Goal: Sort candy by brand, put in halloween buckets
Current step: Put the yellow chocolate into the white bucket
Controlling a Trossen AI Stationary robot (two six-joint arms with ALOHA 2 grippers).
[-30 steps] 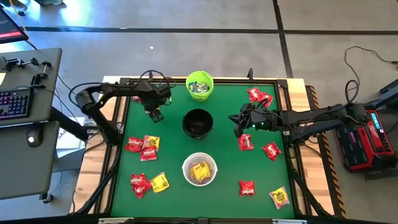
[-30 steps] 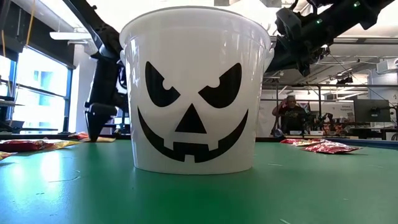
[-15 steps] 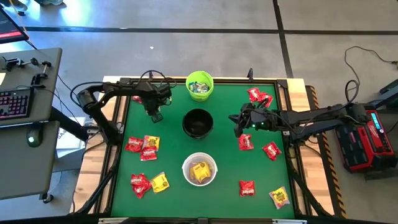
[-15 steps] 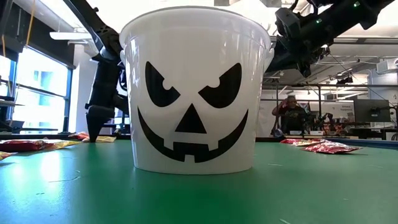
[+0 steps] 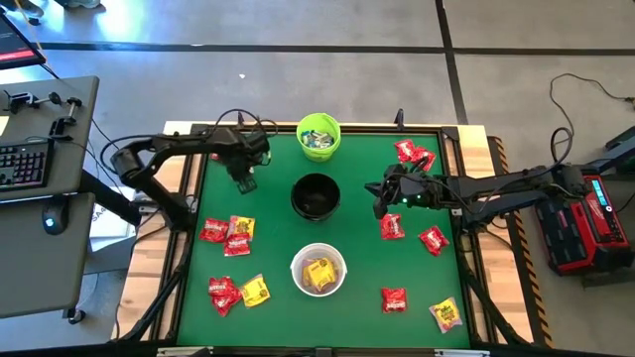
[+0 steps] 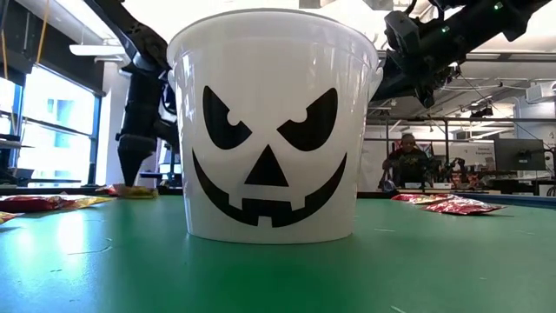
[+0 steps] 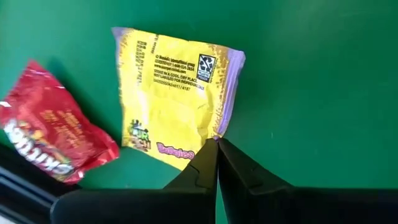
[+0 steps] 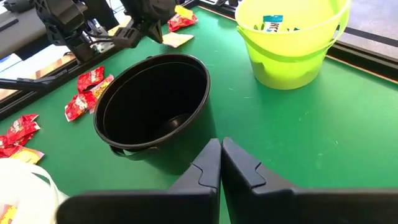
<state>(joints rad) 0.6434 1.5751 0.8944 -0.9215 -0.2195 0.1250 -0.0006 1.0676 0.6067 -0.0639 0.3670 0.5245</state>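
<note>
Left gripper (image 7: 217, 142) up at the far left corner of the table (image 5: 397, 258), fingers pinched tight on the lower edge of a yellow candy packet (image 7: 174, 93), rest of the packet spread out ahead of the tips. Red packet (image 7: 53, 137) just beside it, hard against the table's dark edge rail, so not much room on that side. Open green felt on the other side toward the black bucket (image 5: 316, 195). Right gripper (image 5: 381, 206) hanging near the black bucket, fingers closed on nothing. Lime green bucket (image 5: 318, 136) at the far edge, white bucket (image 5: 318, 270) toward the near edge, more candy scattered on both sides.
</note>
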